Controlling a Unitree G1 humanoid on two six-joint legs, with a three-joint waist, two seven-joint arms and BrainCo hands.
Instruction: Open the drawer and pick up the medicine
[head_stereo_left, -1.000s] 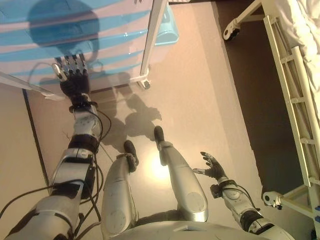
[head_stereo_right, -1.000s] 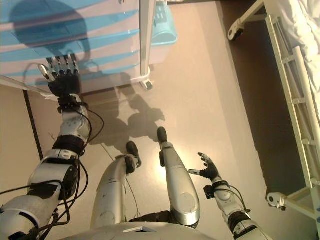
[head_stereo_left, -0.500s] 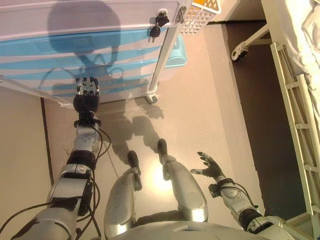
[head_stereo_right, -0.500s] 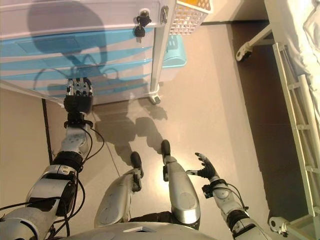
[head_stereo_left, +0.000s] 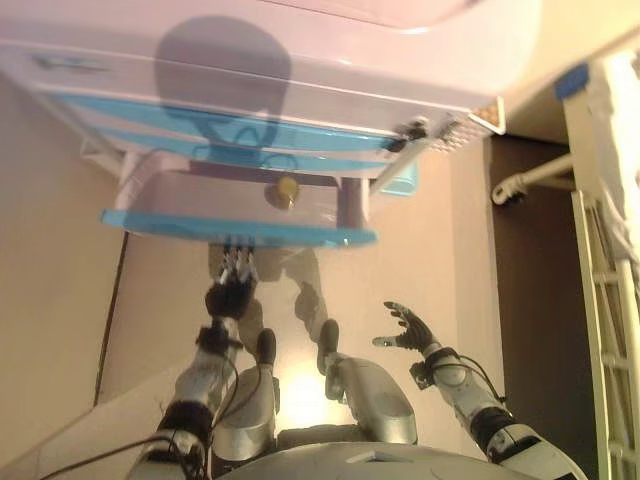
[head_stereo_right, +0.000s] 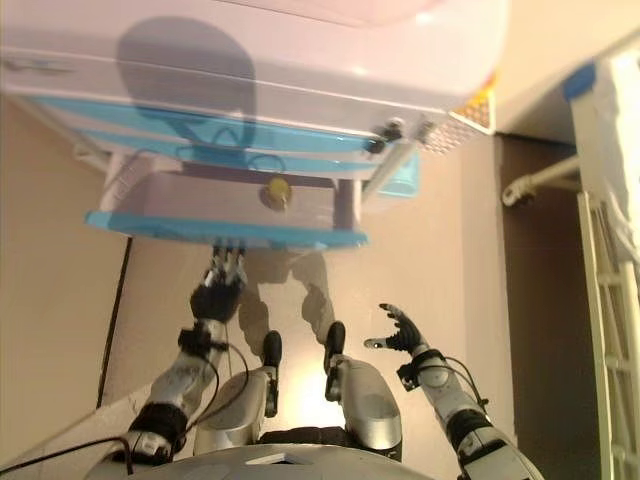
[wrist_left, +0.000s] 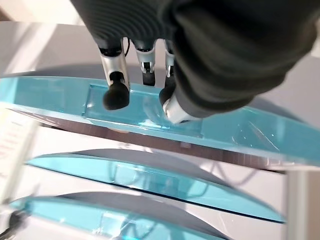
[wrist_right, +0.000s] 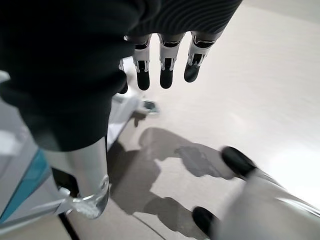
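Observation:
A white cabinet (head_stereo_left: 300, 60) with several blue drawer fronts stands before me. One drawer (head_stereo_left: 240, 228) is pulled out, and its inside shows. A small round yellow-topped medicine bottle (head_stereo_left: 287, 189) stands in it towards the front. My left hand (head_stereo_left: 228, 297) reaches up to the open drawer's blue front. In the left wrist view its fingers (wrist_left: 116, 95) are curled into the handle recess (wrist_left: 145, 112). My right hand (head_stereo_left: 405, 328) is open and empty, low on the right above the floor.
A white bed frame (head_stereo_left: 600, 300) with a caster (head_stereo_left: 498, 192) stands at the right. A white mesh basket (head_stereo_left: 470, 122) and a blue bin (head_stereo_left: 402, 180) sit beside the cabinet's right side. Keys (head_stereo_left: 412, 130) hang at its right edge.
The camera has tilted up towards the cabinet. A drawer that was shut now stands pulled out, with my left hand at its front. The yellow-topped bottle has come into view.

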